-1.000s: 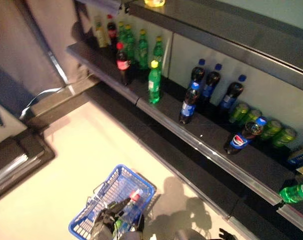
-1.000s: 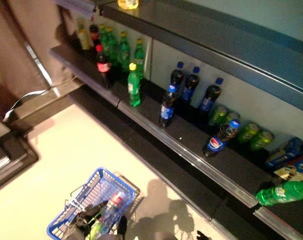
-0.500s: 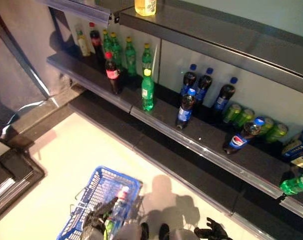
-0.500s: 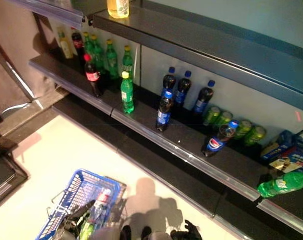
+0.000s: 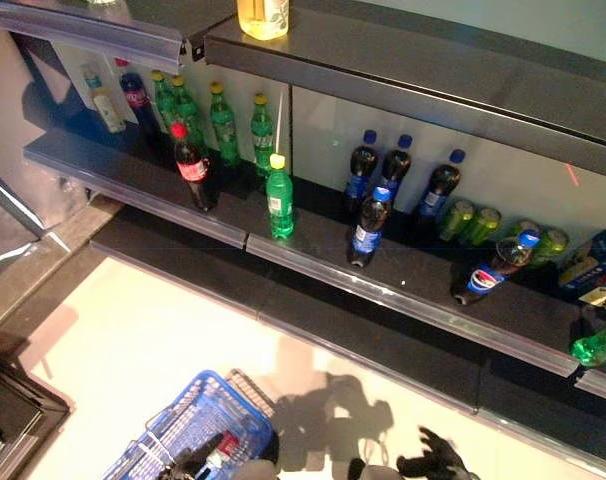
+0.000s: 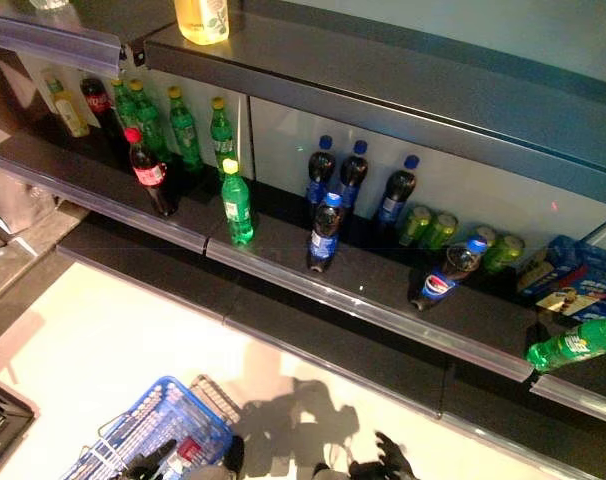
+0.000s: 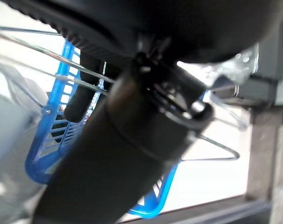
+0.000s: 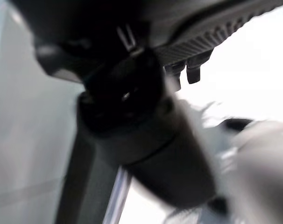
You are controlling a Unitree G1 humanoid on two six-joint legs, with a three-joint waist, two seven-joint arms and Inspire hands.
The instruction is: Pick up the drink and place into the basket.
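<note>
shop aisle — shelf [image 5: 313, 255] stocked with soda bottles [image 5: 369, 227], cans [image 5: 469, 222] — blue shopping basket [image 5: 188, 430].

From the right hand [image 5: 438, 462] at six o'clock, bare floor [image 5: 163, 340] leads toward twelve to the shelf [image 5: 423, 295], whose front edge is crowded by a green bottle [image 5: 279, 197], a dark bottle [image 5: 367, 228] and another green bottle [image 5: 488, 272].
</note>
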